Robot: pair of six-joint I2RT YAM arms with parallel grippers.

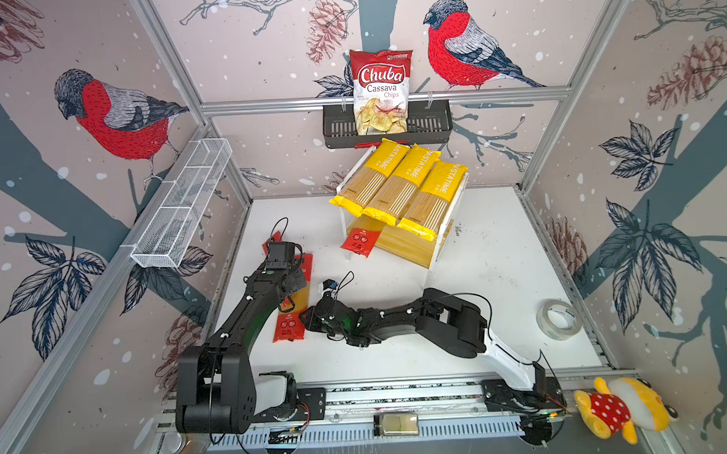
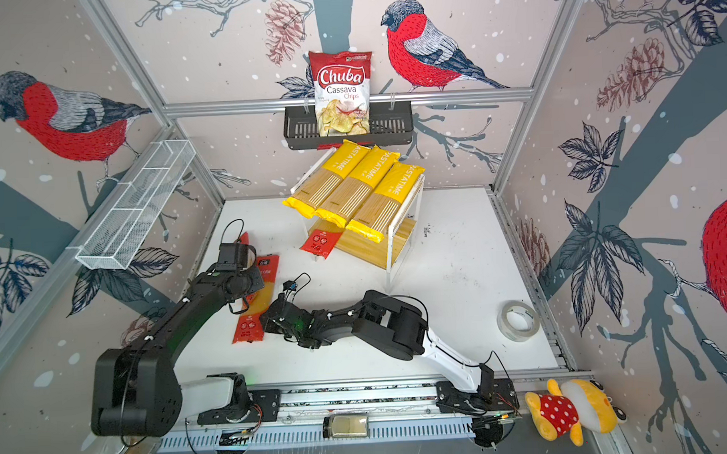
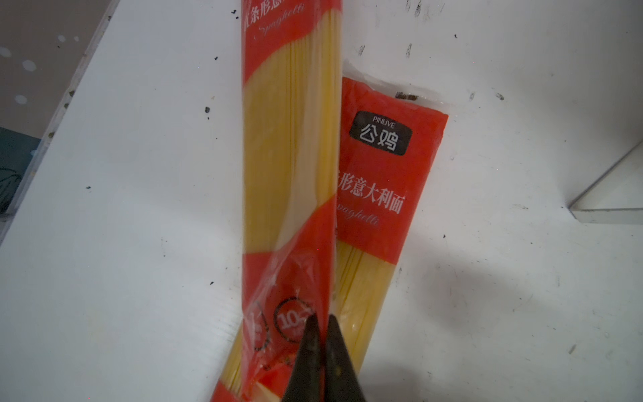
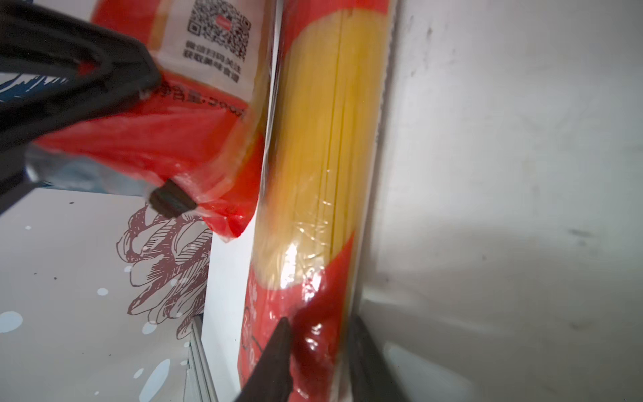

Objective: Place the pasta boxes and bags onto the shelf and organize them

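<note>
A small two-tier rack of pale wooden slats and white side frames (image 1: 408, 247) stands at the far centre of the white table (image 1: 501, 281). Its upper tier carries three yellow PASTATIME bags with clear windows (image 1: 406, 181) side by side. One flat red pack with a clear middle (image 1: 360, 238) lies at the left of the lower tier, with bare board to its right.

Four packs therefore look shelved and two are left. Both are at the near left, well apart from the rack.

The left gripper (image 3: 323, 318) has its jaws pinched tight on the film at the near end of a raised red-and-clear spaghetti pack (image 3: 288, 156), which slants above the other one. The right gripper (image 4: 320, 320) reaches across to the second red-and-clear spaghetti pack (image 4: 323, 139), which lies on the table. Its jaws stand narrow around that pack's near red end, with a finger against each side. How firm that hold is cannot be told.
</note>
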